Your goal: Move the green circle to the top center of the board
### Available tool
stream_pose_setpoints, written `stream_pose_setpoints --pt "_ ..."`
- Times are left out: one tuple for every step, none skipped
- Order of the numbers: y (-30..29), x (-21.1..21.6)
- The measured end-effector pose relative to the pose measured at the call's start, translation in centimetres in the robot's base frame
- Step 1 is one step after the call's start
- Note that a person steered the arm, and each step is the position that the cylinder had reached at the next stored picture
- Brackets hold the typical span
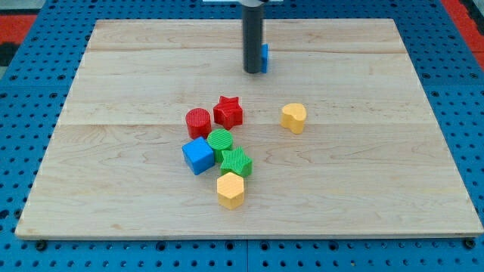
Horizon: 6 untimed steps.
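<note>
The green circle [221, 140] lies near the board's middle, in a cluster with a red circle [198, 122], a red star [228, 112], a blue cube [198, 156], a second green block [237, 162] and a yellow hexagon [231, 190]. It touches the blue cube and the second green block. My tip [252, 71] rests on the board near the view's top centre, well above the cluster. A blue block [265, 56] sits right behind the rod, mostly hidden by it.
A yellow heart-shaped block [293, 117] lies alone to the right of the cluster. The wooden board [113, 189] sits on a blue pegboard surface [30, 113].
</note>
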<state>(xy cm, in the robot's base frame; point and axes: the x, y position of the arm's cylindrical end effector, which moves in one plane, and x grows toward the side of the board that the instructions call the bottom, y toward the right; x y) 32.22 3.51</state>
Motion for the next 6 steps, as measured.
stream_pose_setpoints --pt "4.6 -0.3" --pt "1.7 -3.7" --pt "-3.8 -5.2" --pt "-9.3 -6.6" --pt "-13.7 -6.7" --pt "-19.6 -8.1"
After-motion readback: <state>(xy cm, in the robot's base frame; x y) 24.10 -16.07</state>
